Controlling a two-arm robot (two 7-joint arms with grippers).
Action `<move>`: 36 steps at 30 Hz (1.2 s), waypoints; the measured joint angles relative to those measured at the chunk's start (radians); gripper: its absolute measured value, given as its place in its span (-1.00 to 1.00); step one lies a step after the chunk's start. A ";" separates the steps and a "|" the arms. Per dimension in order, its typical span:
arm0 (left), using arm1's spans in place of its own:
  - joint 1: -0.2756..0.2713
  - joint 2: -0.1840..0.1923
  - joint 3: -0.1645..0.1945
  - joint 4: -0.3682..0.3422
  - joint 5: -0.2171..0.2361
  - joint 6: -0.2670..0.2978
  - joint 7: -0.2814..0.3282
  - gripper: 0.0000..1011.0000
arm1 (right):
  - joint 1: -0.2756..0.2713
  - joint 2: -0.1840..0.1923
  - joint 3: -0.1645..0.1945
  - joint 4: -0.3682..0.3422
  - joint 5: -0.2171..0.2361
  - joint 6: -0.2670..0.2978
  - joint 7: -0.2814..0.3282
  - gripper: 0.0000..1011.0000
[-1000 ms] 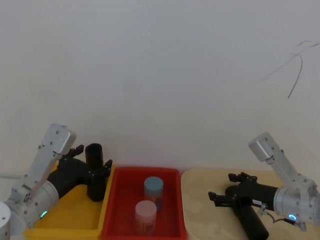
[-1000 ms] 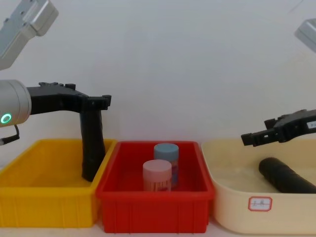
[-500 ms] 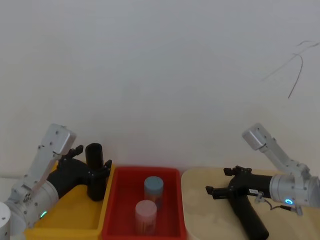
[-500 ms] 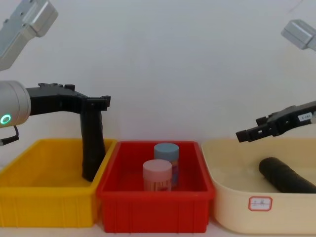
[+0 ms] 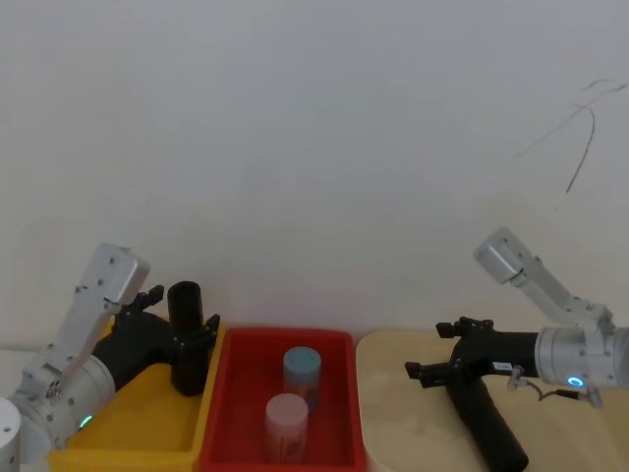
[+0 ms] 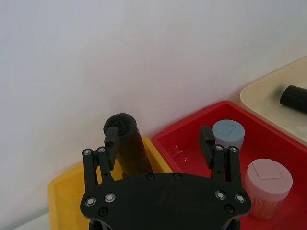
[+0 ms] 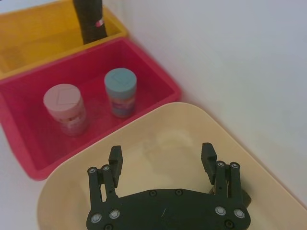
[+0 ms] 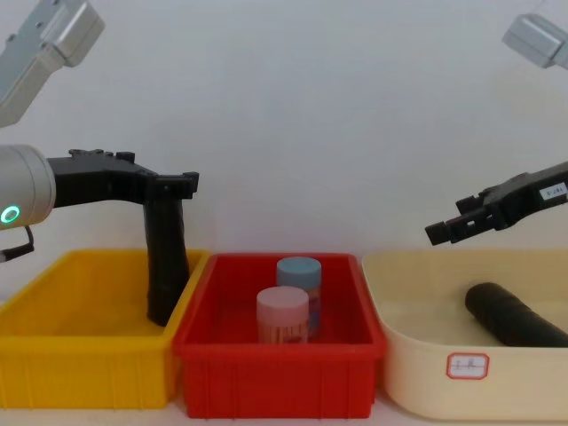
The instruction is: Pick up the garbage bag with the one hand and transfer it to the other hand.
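a pink-lidded jar point(image 8: 283, 315) is standing just in front of a blue-lidded jar point(image 8: 298, 273) in the red bin point(image 8: 275, 380). in the yellow bin point(image 8: 80, 373) the garbage bag roll point(image 8: 166, 266) is standing upright, just beside one finger of the left gripper point(image 6: 159, 137), whose fingers are gaping wide, unclamped. the right gripper point(image 7: 161, 152) is hovering, fingers released, over the beige tub point(image 8: 417, 377), where a second black roll point(image 8: 510, 315) is lying.

The left bin point(image 8: 80, 368) is yellow, the middle bin point(image 8: 275, 382) red, the right tub point(image 8: 417, 373) cream. The far jar point(image 8: 298, 271) is blue, the near jar point(image 8: 282, 315) pink. The left roll point(image 8: 165, 266) and right roll point(image 8: 510, 315) are black.
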 joint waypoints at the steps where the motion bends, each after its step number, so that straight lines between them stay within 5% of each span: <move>1: 0.000 0.000 0.000 0.000 0.000 0.000 0.000 0.98 | 0.000 0.006 -0.004 -0.009 0.001 0.001 0.008 0.98; 21: 0.000 0.000 0.000 0.000 0.000 0.000 0.000 0.98 | -0.010 0.045 -0.032 -0.100 0.018 0.015 0.063 0.98; 36: 0.000 0.000 0.000 0.000 0.000 0.000 0.000 0.98 | 0.002 0.037 -0.040 -0.083 0.028 -0.002 0.078 0.98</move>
